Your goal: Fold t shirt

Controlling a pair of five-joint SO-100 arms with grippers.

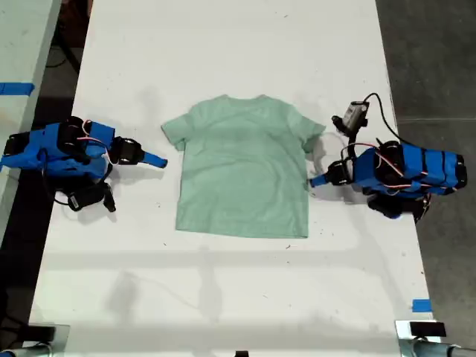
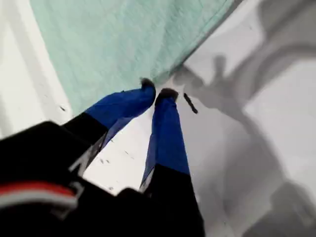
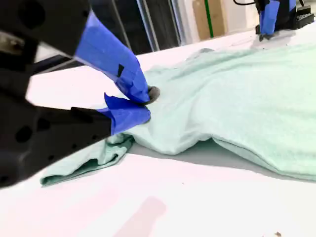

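Note:
The pale mint-green t shirt [image 1: 242, 178] lies flat, neck toward the far edge, in the middle of the white table [image 1: 223, 44]. My first gripper [image 1: 160, 160] reaches in from the exterior view's left. Its blue tips [image 2: 158, 91] are shut with only a sliver between them, right at the side edge of the t shirt [image 2: 123, 44], and no cloth shows between them. My second gripper [image 1: 314, 181] comes from the exterior view's right. It is shut [image 3: 145, 103] on the side edge of the t shirt [image 3: 247, 94], which is pinched up off the table.
Another table with blue tape [image 1: 15, 89] stands at the exterior view's left, beyond a dark gap. A blue tape mark [image 1: 421, 305] sits near the white table's edge at the exterior view's right. My first arm [image 3: 269, 17] shows across the cloth in the second wrist view.

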